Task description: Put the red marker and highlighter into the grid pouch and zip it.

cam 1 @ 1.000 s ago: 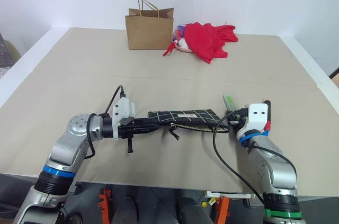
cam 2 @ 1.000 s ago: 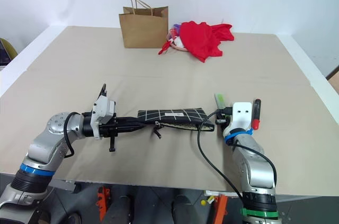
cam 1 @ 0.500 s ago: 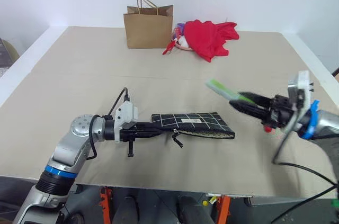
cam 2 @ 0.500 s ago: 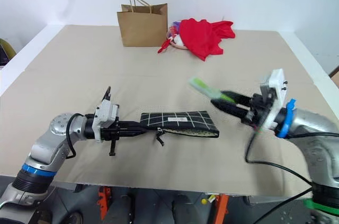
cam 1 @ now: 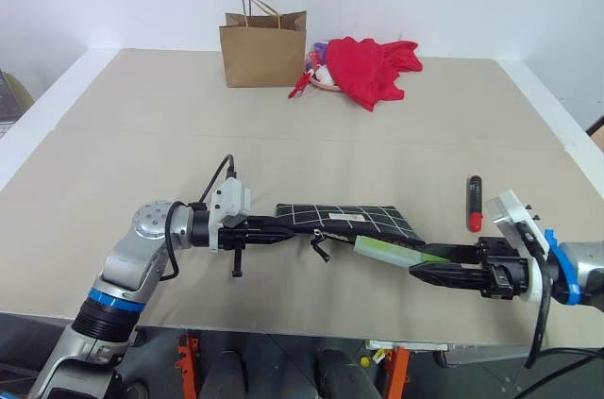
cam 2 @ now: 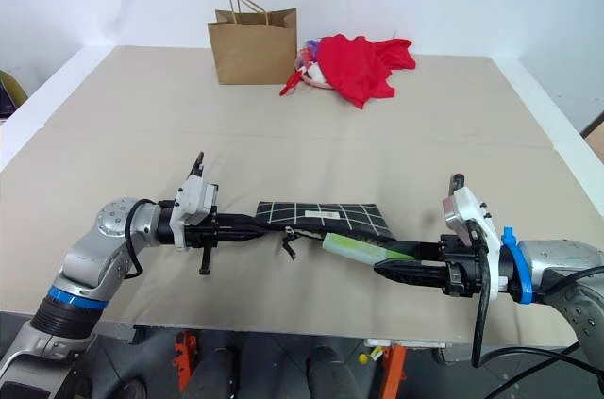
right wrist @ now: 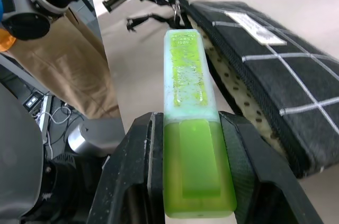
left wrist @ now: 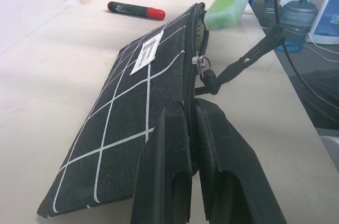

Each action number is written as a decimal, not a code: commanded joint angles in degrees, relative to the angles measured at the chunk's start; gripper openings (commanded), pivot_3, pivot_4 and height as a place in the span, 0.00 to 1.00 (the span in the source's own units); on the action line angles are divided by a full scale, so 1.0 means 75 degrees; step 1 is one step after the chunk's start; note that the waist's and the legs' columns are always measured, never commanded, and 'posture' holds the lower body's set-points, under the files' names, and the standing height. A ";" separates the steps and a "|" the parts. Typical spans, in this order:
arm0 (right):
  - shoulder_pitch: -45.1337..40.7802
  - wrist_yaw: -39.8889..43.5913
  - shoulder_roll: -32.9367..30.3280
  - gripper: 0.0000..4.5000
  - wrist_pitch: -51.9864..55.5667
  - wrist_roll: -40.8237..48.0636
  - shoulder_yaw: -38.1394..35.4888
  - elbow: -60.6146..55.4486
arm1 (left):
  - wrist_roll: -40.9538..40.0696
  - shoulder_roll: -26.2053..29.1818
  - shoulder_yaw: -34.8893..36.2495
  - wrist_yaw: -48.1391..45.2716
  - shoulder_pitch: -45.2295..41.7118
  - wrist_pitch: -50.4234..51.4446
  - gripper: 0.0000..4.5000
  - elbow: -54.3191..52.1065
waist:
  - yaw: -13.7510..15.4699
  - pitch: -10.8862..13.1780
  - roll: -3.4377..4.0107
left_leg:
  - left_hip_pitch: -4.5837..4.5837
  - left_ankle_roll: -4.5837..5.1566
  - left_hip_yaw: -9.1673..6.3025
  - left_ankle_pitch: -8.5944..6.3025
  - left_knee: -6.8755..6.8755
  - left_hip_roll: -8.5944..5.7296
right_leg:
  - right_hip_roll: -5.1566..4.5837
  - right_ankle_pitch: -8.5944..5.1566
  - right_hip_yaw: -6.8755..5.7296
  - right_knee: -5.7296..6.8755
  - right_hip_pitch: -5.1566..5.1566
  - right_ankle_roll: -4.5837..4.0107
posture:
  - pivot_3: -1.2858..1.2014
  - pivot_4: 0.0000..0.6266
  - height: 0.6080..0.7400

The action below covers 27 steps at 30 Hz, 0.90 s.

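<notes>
Near the front middle of the tan table, lying flat: the grid pouch, black with thin white lines and a small white label, zipper edge toward the near side.

At the pouch's 9 o'clock end, the left gripper, fingers clamped tight on the pouch's corner beside the zipper track. Just past that pinch, hanging off the near edge, the zipper slider and its black pull cord.

From about 4 o'clock of the pouch, reaching in nearly level, the right gripper, fingers closed around the green cap of the highlighter. Paler body end aimed at the pouch's near long edge, right alongside the zipper; dotted lining visible there in the right wrist view, so the mouth gapes a little along that stretch. Cannot tell whether the body tip touches the fabric or sits just off it.

At roughly 3 o'clock of the pouch, apart from it, the red marker lying on the table, red end toward the near side, untouched by either gripper.

Far back at 12 o'clock, a brown paper bag standing upright, with a heap of red cloth just beside it on the 3 o'clock side.
</notes>
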 commanded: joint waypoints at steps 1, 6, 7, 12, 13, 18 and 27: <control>-0.0082 0.0009 -0.0102 0.25 -0.0127 -0.0154 -0.0038 0.0123 | -0.0112 -0.0019 0.0051 0.0070 0.0006 -0.0020 0.00 -0.0372 | 0.0000 0.0000 0.0000 | 0.0000 0.0000 0.0000 0.0000 -0.0001 0.0000 | 0.0000 0.0005 0.0000 0.0000 0.0000 0.0009 | 0.52 0.24 1.00; -0.0307 -0.0180 -0.0090 0.25 -0.0057 -0.0425 0.0225 0.0315 | -0.0181 -0.0105 0.0017 0.0197 0.0046 0.0114 0.00 -0.0594 | 0.0000 0.0000 0.0000 | 0.0000 0.0001 0.0000 -0.0001 -0.0006 0.0000 | 0.0001 0.0003 -0.0001 0.0000 -0.0001 0.0009 | 0.52 0.24 1.00; -0.0402 -0.0277 -0.0051 0.25 -0.0040 -0.0484 0.0333 0.0341 | -0.0196 -0.0123 0.0004 0.0228 0.0057 0.0148 0.00 -0.0646 | 0.0002 0.0000 0.0000 | -0.0001 0.0001 0.0000 -0.0001 -0.0006 0.0000 | 0.0001 0.0003 0.0000 0.0000 -0.0001 0.0010 | 0.52 0.24 1.00; -0.1060 -0.0941 0.0231 0.25 0.0633 -0.0184 0.0759 0.0269 | -0.0244 -0.0202 -0.0042 0.0338 0.0075 0.0268 0.00 -0.0800 | -0.0011 0.0000 0.0000 | 0.0001 0.0001 -0.0001 -0.0001 -0.0004 0.0000 | 0.0002 0.0005 0.0000 0.0000 -0.0001 0.0009 | 0.52 0.24 1.00; -0.1231 -0.1102 0.0333 0.25 0.0789 -0.0093 0.0833 0.0227 | -0.0252 -0.0227 -0.0045 0.0354 0.0078 0.0290 0.00 -0.0813 | -0.0008 0.0001 0.0000 | 0.0000 0.0000 -0.0001 0.0000 -0.0005 0.0000 | 0.0001 0.0006 0.0000 0.0000 -0.0001 0.0009 | 0.52 0.24 1.00; -0.1835 -0.1251 0.0558 0.69 0.0887 0.0002 0.1262 -0.0146 | -0.0267 -0.0327 -0.0057 0.0432 0.0092 0.0369 0.00 -0.0835 | -0.0008 0.0001 0.0002 | -0.0002 0.0000 -0.0001 0.0000 -0.0005 -0.0001 | 0.0001 0.0005 0.0000 0.0000 -0.0003 0.0011 | 0.52 0.24 1.00; -0.1854 -0.1422 0.0264 0.99 0.0783 0.0089 -0.0801 0.2041 | -0.0277 -0.0239 0.0038 0.0537 0.0165 0.0398 0.00 -0.0802 | 0.0046 0.0004 -0.0004 | -0.0006 0.0001 -0.0002 -0.0002 -0.0003 -0.0007 | -0.0004 0.0000 0.0000 -0.0003 0.0003 0.0016 | 0.52 0.24 1.00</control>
